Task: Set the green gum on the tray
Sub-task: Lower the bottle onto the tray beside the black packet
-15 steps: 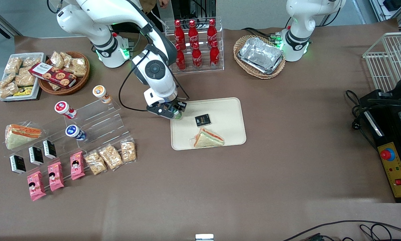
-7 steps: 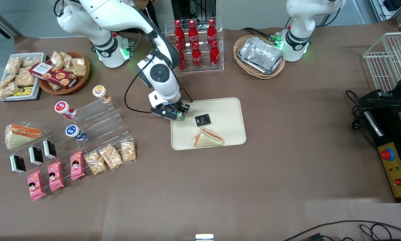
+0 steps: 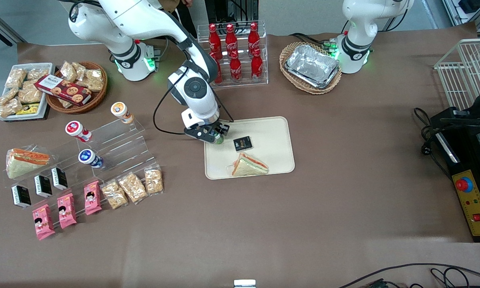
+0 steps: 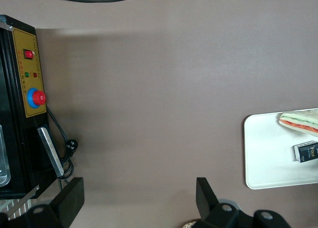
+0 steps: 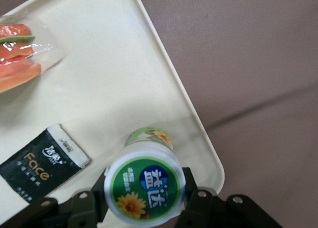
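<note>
My right gripper (image 3: 215,137) is shut on the green gum (image 5: 144,185), a small bottle with a white lid and green label; its green body peeks out under the fingers in the front view (image 3: 219,140). It hangs over the corner of the cream tray (image 3: 272,127) nearest the working arm's base; the same corner shows in the wrist view (image 5: 196,126). I cannot tell whether the bottle touches the tray. On the tray lie a black packet (image 3: 242,143) and a wrapped sandwich (image 3: 248,165).
A rack of red cola bottles (image 3: 232,52) stands close above the tray. A clear stepped stand holds orange (image 3: 121,111), red (image 3: 76,131) and blue (image 3: 89,157) bottles toward the working arm's end. A basket of foil trays (image 3: 312,66) sits toward the parked arm.
My gripper has lowered the green gum over the tray's corner.
</note>
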Robot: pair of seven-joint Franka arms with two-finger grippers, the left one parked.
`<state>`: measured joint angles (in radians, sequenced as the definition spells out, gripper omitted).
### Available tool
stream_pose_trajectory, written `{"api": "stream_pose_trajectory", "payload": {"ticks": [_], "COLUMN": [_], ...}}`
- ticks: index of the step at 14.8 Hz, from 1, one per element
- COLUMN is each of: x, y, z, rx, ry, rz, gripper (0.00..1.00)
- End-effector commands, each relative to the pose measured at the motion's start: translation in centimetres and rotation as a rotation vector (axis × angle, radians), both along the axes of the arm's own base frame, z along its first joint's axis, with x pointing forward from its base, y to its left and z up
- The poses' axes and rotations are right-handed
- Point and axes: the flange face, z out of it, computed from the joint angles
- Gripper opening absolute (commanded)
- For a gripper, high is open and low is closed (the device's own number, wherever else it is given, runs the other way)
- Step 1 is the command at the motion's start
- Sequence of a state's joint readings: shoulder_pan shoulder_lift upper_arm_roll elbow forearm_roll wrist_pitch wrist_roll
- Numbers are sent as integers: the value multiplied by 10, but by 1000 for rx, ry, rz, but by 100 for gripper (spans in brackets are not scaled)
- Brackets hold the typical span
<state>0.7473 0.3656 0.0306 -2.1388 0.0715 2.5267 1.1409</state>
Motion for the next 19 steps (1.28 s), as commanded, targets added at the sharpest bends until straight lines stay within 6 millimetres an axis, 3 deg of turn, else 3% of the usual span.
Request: {"api": "stream_pose_trajectory", "payload": {"ticks": [1, 4, 13, 17, 19], "x": [-2, -2, 2, 14, 25], "y": [4, 3, 1, -10, -26], "z": [-4, -8, 1, 48, 78], "rx": [9, 4, 10, 8, 4], "ry": [-14, -10, -17, -24, -18], "rz": [-11, -22, -19, 44, 66], "gripper": [65, 100, 100, 100, 100]}}
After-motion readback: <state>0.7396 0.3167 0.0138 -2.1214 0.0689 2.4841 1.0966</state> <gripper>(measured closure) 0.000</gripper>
